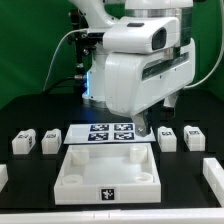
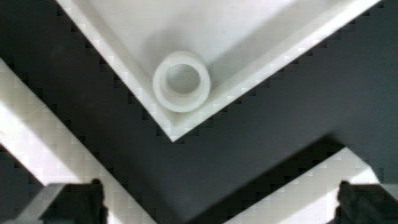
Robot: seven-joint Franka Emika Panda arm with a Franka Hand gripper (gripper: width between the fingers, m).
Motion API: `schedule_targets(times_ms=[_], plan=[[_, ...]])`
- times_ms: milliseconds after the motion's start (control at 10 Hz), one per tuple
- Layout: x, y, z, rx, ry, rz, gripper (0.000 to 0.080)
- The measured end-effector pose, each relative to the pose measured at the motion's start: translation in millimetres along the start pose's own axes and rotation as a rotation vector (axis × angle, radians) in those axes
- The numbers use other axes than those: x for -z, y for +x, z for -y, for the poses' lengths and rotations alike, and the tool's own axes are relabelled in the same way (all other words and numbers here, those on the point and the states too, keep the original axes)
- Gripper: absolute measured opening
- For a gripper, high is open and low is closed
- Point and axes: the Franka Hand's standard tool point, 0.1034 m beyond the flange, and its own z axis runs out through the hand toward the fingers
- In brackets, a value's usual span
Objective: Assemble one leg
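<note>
The large white tray-like piece [image 1: 108,172] lies at the front middle of the table. Several small white legs with tags stand beside it: two on the exterior view's left [image 1: 22,143] [image 1: 50,140] and two on its right [image 1: 168,138] [image 1: 194,136]. My gripper [image 1: 150,126] hangs low just off the tray's near right corner, mostly hidden by the arm. In the wrist view a corner of the tray [image 2: 134,35] with its round socket [image 2: 183,80] lies ahead of the gripper [image 2: 217,205]. The dark fingertips [image 2: 71,205] stand wide apart with nothing between them.
The marker board [image 1: 108,133] lies just behind the tray. White parts show at the exterior view's left edge [image 1: 3,178] and right edge [image 1: 213,175]. The arm's big white body [image 1: 135,65] blocks the middle back. The table is black.
</note>
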Motion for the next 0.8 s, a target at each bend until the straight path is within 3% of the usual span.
schedule_targets(times_ms=[300,500,600,800], plan=[[-16.7,-53.6,24.8,0.341,0.012,0.008,0.0650],[-38.8,-91.5,39.0,0.535,0.010,-0.002,0.0650],[-50.4,-105.7,45.9,0.588,0.028,0.000,0.0650],[-72.3,-119.3,60.3,0.599,0.032,-0.011,0.0650]])
